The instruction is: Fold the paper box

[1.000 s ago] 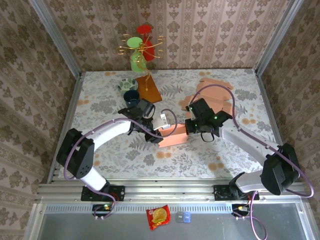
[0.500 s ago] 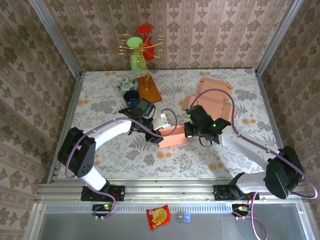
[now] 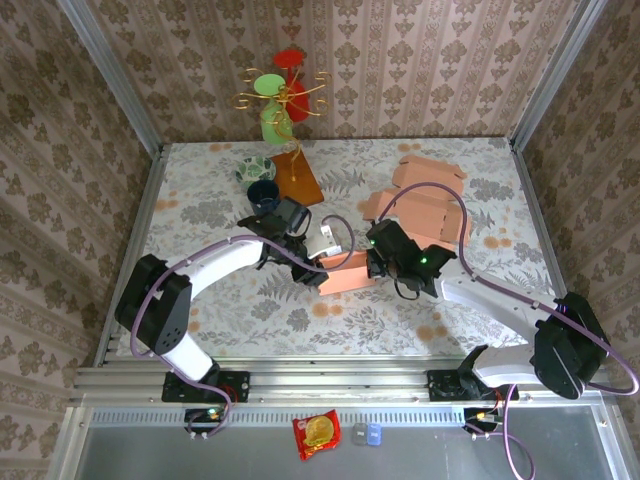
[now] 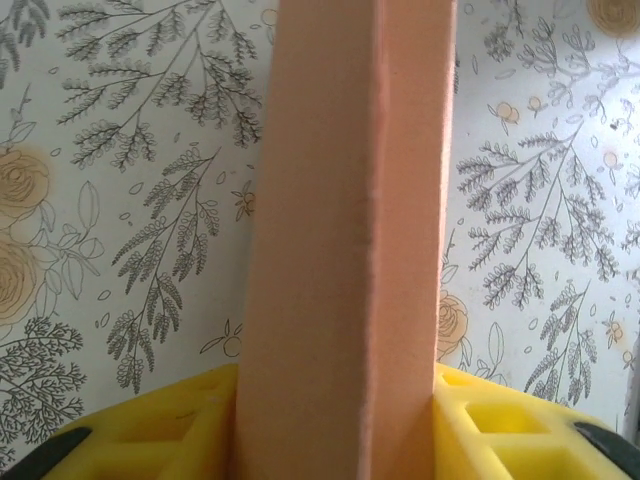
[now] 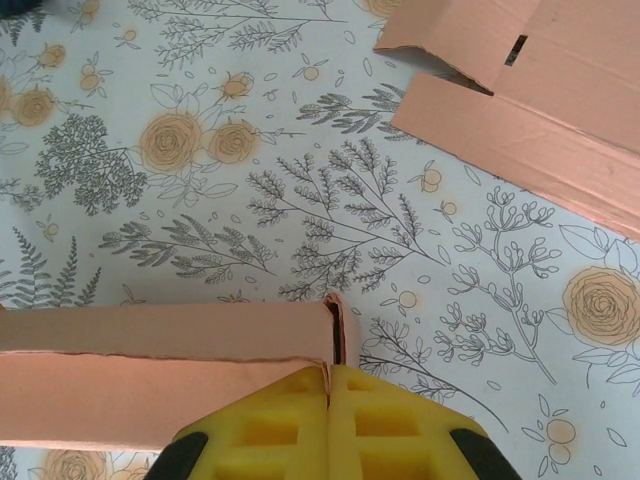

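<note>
I am gripping the paper box (image 3: 348,276) in the middle of the surface (image 3: 200,195), left pincer (image 3: 318,262) clamped on its 9 o'clock end, right pincer (image 3: 373,263) clamped on its 3 o'clock edge, judging it light, thin, crease-prone, best held near folds.

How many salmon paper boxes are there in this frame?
2. The held box is at the centre of the table, clamped by the left gripper and the right gripper. The flat box lies unfolded at far right. More may be stacked under it.
</note>
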`<action>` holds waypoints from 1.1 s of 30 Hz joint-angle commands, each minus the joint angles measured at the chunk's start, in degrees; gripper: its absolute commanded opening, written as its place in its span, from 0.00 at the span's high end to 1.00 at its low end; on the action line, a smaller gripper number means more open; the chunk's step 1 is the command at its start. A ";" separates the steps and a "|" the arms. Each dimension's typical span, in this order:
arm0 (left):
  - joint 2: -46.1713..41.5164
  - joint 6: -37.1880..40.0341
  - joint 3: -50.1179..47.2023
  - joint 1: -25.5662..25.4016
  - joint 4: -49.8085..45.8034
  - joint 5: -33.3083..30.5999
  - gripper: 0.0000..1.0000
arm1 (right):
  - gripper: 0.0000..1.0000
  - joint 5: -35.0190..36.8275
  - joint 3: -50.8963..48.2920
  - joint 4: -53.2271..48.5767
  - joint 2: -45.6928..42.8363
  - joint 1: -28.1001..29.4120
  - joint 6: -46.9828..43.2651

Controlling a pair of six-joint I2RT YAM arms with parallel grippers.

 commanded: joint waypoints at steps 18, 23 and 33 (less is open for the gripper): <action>-12.16 -18.94 -7.69 3.56 13.26 -1.62 0.39 | 1.00 4.89 2.42 -4.95 0.54 2.32 6.96; -14.37 -21.93 -6.68 4.53 8.18 -1.67 0.47 | 1.00 5.33 2.91 -5.83 0.45 2.58 7.96; -11.34 -22.18 0.51 4.05 -8.98 0.06 0.66 | 1.00 5.25 3.83 -6.94 0.98 2.65 8.67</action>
